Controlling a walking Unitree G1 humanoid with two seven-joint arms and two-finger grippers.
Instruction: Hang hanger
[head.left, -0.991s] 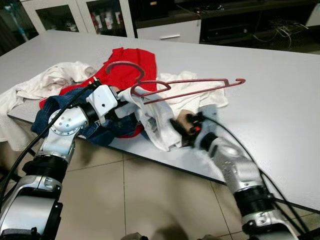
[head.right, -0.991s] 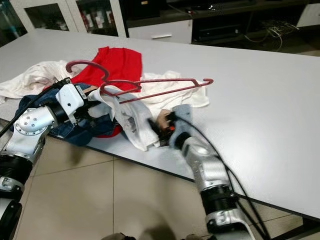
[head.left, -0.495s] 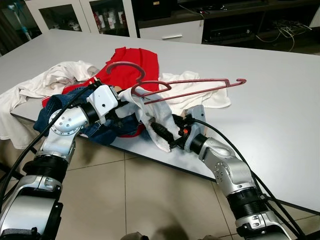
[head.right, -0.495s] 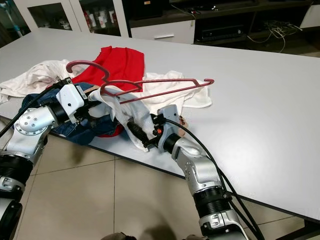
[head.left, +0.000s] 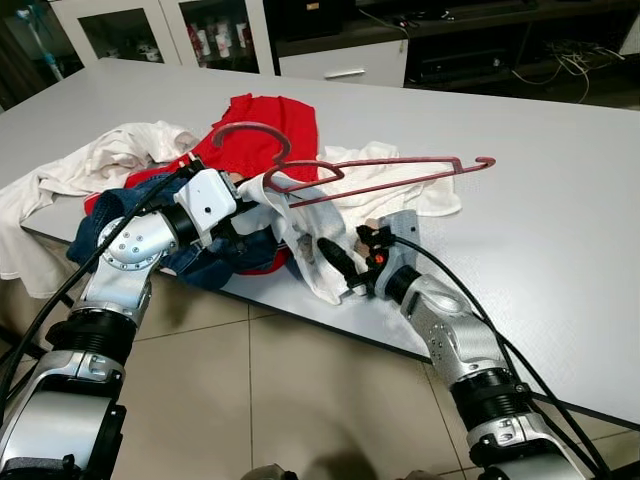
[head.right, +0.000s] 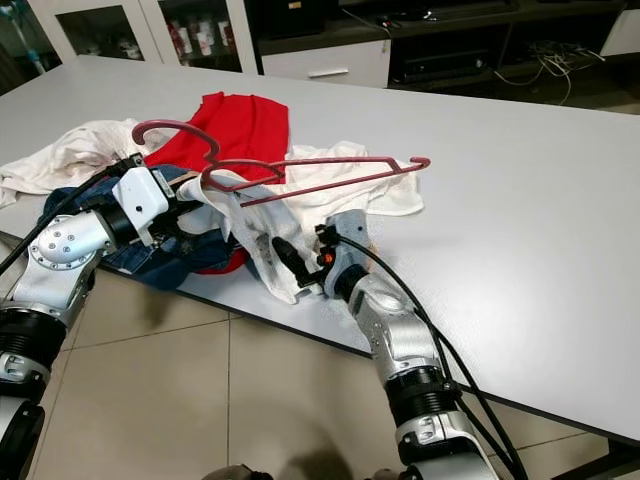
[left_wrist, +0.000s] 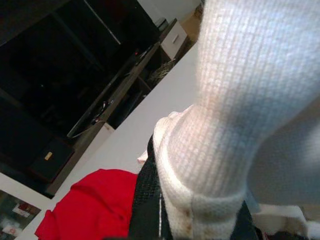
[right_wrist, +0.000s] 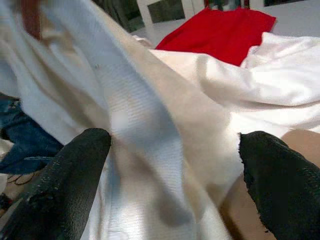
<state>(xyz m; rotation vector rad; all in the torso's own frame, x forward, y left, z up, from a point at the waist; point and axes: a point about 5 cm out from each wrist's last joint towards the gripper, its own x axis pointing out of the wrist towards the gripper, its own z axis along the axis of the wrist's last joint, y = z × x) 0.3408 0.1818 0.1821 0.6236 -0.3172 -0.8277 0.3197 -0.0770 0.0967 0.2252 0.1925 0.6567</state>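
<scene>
Jaws: left gripper (head.left: 262, 205) clamped on white shirt (head.left: 300, 235); right gripper (right_wrist: 165, 185) spread wide at shirt | hanger (head.left: 370, 175) raised above clothes near table (head.left: 560, 200) front edge | judged light, rigid; best gripped at neck beneath hook

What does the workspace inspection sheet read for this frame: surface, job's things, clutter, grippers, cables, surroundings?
Surface: grey table, laundry heaped at its near left corner.
Job's things: dark red hanger raised over the pile, one arm inside the white garment.
Clutter: red garment, blue jeans, second white cloth draped over the edge.
Grippers: left gripper shut on the white garment by the hanger's neck; right gripper open, fingers either side of the garment's hanging fold.
Cables: black cables run along both arms; loose cords under the far furniture.
Surroundings: glass-door cabinets, tiled floor.
</scene>
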